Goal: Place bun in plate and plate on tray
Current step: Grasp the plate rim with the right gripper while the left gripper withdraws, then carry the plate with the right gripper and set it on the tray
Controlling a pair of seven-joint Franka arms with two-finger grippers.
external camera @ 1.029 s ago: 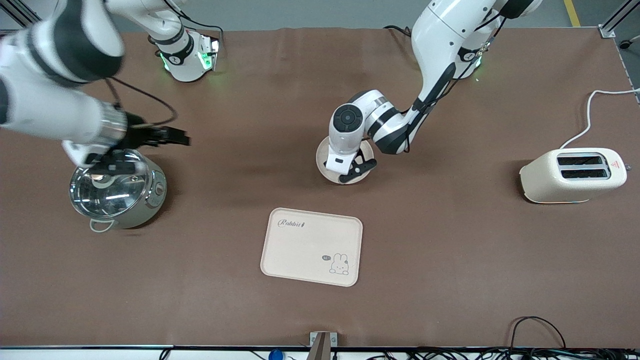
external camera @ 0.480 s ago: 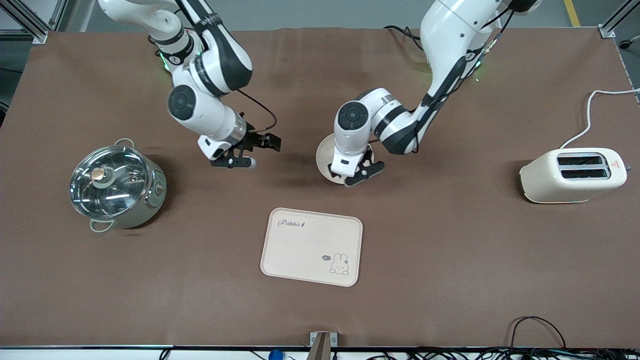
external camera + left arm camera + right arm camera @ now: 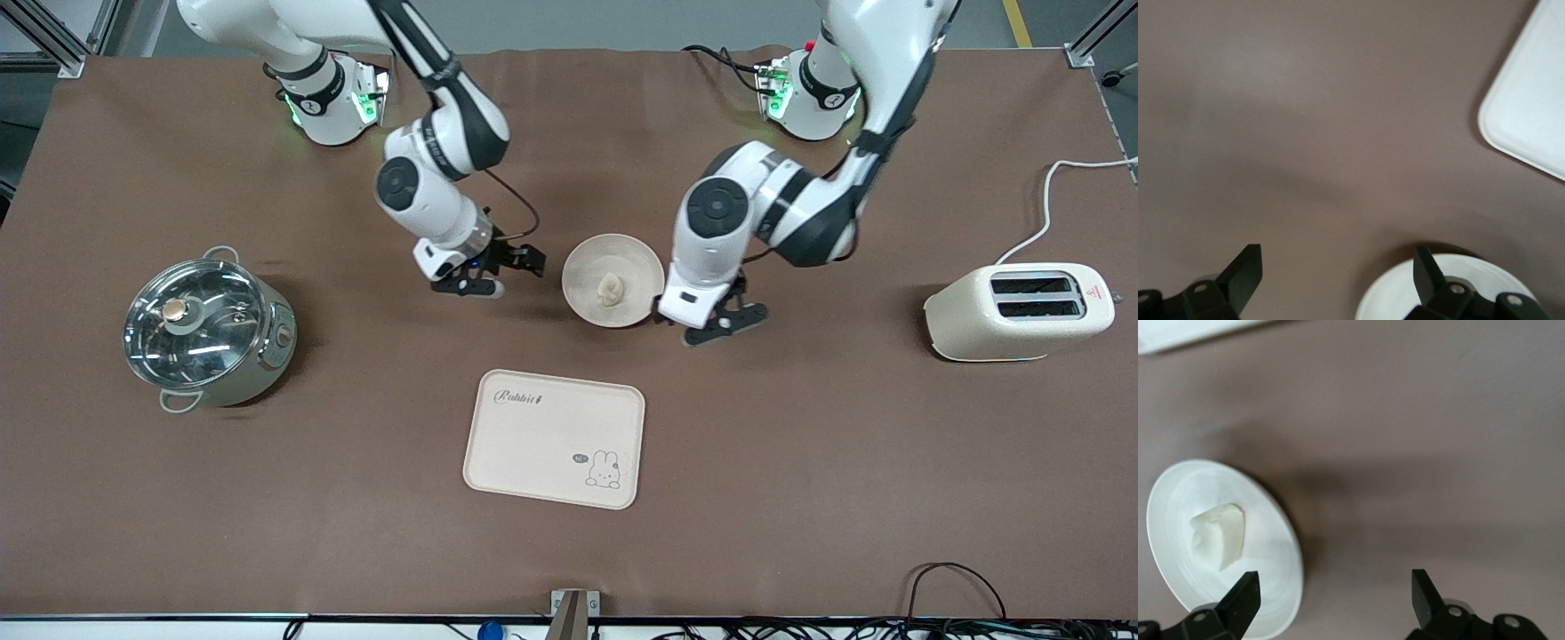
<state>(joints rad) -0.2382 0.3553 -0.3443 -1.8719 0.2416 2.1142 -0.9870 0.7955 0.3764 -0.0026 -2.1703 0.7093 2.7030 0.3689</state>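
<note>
The bun [image 3: 610, 288], a small pale lump, lies in the round cream plate [image 3: 587, 265] at mid-table. My left gripper [image 3: 724, 325] hangs open and empty just off the plate's rim, toward the left arm's end. My right gripper [image 3: 496, 274] is open and empty beside the plate, toward the right arm's end. The Rabbit tray [image 3: 554, 438] lies bare, nearer the front camera than the plate. The right wrist view shows the bun [image 3: 1219, 537] on the plate [image 3: 1265, 583] with one of the fingers [image 3: 1245, 595] over its rim. In the left wrist view one finger of the open left gripper [image 3: 1336, 277] overlaps the plate's rim [image 3: 1388, 303].
A steel pot with a glass lid [image 3: 206, 331] stands toward the right arm's end. A cream toaster [image 3: 1019, 311] with its white cord sits toward the left arm's end. A corner of the tray [image 3: 1531, 107] shows in the left wrist view.
My left gripper opened and drew off the plate toward its own end, leaving the bun in it. My right arm swung from over the pot to beside the plate.
</note>
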